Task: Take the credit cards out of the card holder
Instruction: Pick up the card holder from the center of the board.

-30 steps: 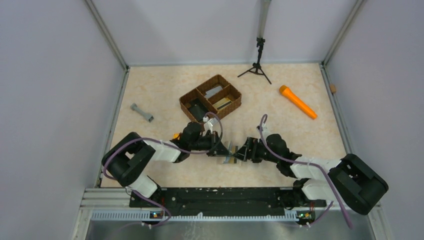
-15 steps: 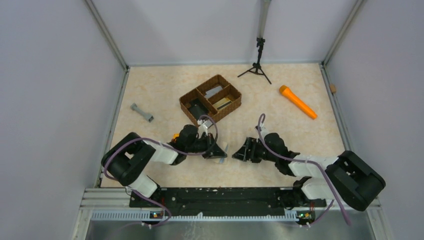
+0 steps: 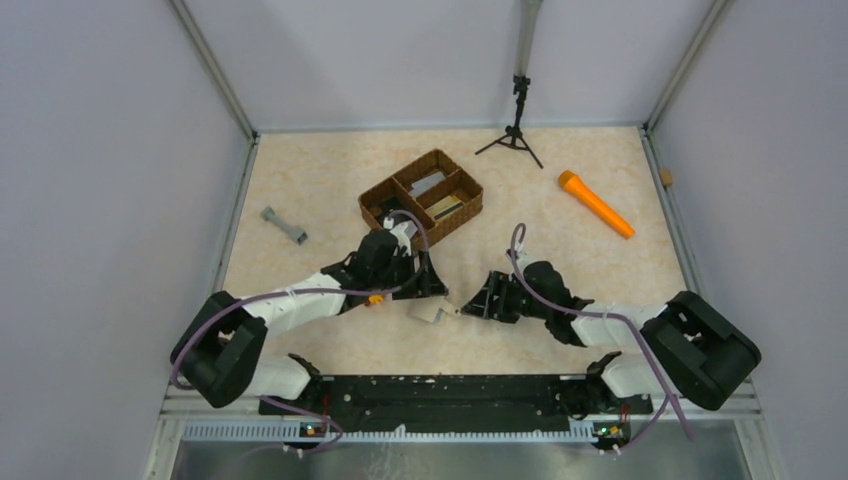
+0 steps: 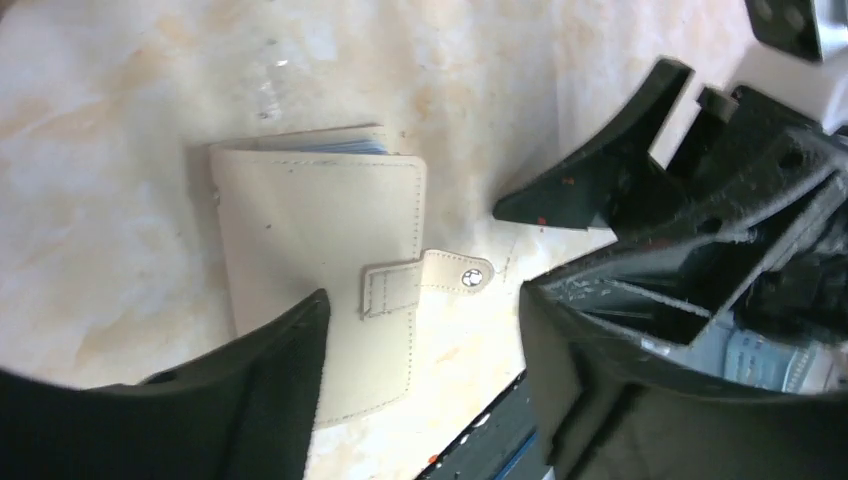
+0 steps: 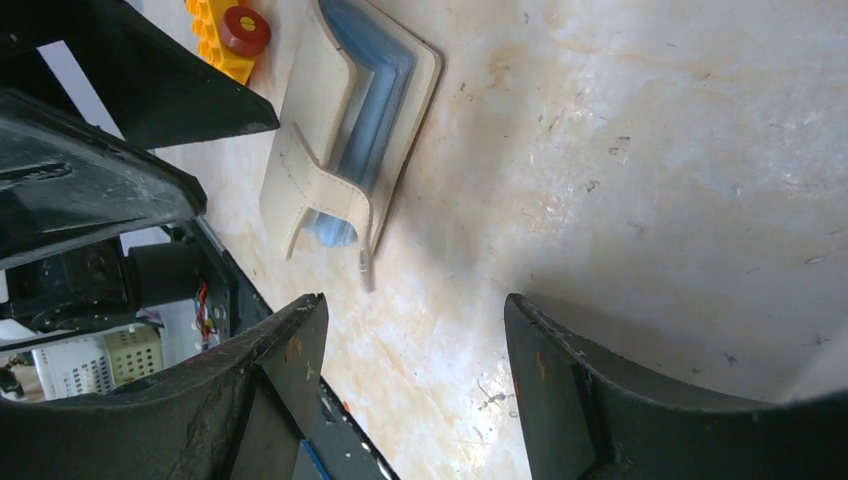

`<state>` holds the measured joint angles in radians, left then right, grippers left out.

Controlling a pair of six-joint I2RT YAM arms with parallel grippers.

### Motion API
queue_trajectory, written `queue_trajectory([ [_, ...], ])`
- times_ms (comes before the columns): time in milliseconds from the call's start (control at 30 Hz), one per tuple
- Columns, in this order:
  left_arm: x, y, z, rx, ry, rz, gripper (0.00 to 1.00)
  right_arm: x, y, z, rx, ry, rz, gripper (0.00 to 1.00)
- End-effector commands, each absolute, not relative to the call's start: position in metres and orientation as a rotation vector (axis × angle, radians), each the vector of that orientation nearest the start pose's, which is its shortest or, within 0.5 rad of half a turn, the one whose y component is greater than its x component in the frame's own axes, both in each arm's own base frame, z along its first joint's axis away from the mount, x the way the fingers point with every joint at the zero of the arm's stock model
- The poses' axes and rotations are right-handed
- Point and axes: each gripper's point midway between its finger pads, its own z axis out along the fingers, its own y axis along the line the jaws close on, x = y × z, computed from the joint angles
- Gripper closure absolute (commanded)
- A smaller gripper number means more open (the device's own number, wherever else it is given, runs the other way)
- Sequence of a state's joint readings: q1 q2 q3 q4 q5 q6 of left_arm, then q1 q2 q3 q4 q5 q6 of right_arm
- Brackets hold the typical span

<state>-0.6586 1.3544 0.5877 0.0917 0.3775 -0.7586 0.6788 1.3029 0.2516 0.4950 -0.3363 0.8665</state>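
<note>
— Entry one: anything hidden or hard to make out?
— Not making out any credit cards inside the card holder [image 4: 320,240]. Only showing pale blue leaves [image 4: 335,143] along its far edge, cream cover folded shut over the rest. Strap [image 4: 425,278] lying loose past its side edge, stud up. Near corner disappearing behind a dark finger [image 4: 250,400] in the left wrist view; not telling whether touching. Tan flat piece [image 3: 445,207] sitting in the wicker tray [image 3: 398,176], well beyond the card holder; too small for calling it a card.
— Entry two: placing against the pincers?
— Lying flat between both. Left gripper [image 4: 420,300] hanging directly over the card holder, jaws standing apart, clamping nothing. Right gripper [image 5: 412,302] pointing at the card holder from just beside it, not touching, jaws likewise gaping, bare tabletop [image 5: 650,150] showing between them.
</note>
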Motion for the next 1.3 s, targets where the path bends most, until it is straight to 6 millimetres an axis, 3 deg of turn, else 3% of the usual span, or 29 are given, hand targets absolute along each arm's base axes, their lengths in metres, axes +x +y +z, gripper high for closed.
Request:
queue_trajectory([
  [0,0.202,-0.253,0.06,0.218,2.605,-0.78,0.09,0.189,0.27,0.054,-0.026,2.332,1.231,0.33],
  [67,0.198,-0.257,0.062,0.27,2.617,-0.703,0.01,0.189,0.27,0.053,-0.026,2.334,1.229,0.33],
  [233,0.2,-0.252,0.068,0.35,2.599,-0.388,0.01,0.189,0.268,0.051,-0.016,2.339,1.221,0.34],
  [333,0.201,-0.25,0.058,0.377,2.634,-0.272,0.01,0.188,0.267,0.051,-0.011,2.338,1.215,0.34],
  [600,0.197,-0.248,0.023,0.404,2.73,-0.184,0.01,0.189,0.264,0.055,-0.014,2.33,1.199,0.34],
  [733,0.193,-0.249,0.014,0.395,2.766,-0.236,0.02,0.188,0.263,0.056,-0.017,2.327,1.196,0.35],
  [1000,0.188,-0.251,0.012,0.326,2.793,-0.545,0.18,0.185,0.262,0.054,-0.016,2.329,1.208,0.36],
  [1133,0.186,-0.249,0.004,0.319,2.822,-0.59,0.3,0.185,0.263,0.054,-0.018,2.327,1.213,0.36],
  [1267,0.184,-0.247,-0.004,0.292,2.851,-0.6,0.3,0.185,0.263,0.055,-0.016,2.326,1.215,0.37],
])
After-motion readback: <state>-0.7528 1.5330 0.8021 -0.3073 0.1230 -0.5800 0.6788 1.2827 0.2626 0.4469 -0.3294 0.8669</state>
